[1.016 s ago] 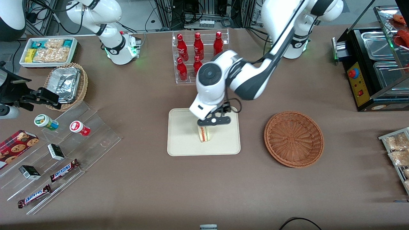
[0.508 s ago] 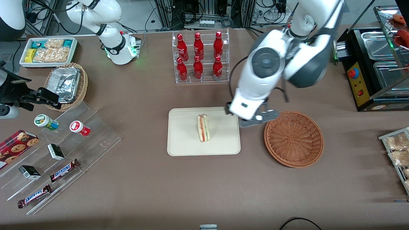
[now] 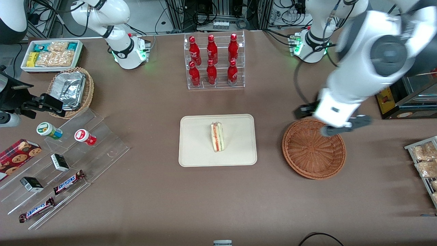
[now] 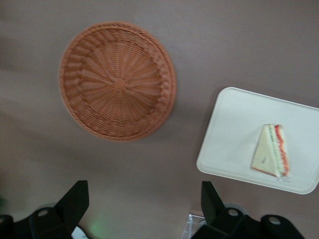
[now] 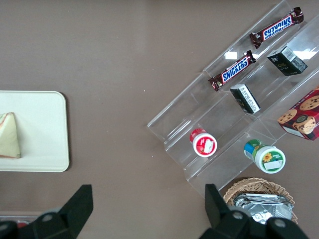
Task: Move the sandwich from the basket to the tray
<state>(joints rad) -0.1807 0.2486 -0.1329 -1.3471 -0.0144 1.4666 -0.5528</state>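
Sandwich [image 3: 217, 137] is seen lying on the tray [image 3: 194, 150]; the claw [image 4: 144, 206], spread wide and holding nothing, is raised above the basket [image 3: 314, 150].

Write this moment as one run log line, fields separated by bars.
sandwich: on tray | basket: empty | gripper: open, above basket rim

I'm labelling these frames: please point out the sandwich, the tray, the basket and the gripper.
sandwich [image 3: 217, 137]: front view, filling edge.
tray [image 3: 196, 143]: front view, bare floor.
basket [image 3: 309, 152]: front view, woven floor.
gripper [image 4: 144, 201]: left wrist view, open, midway between fingertips.
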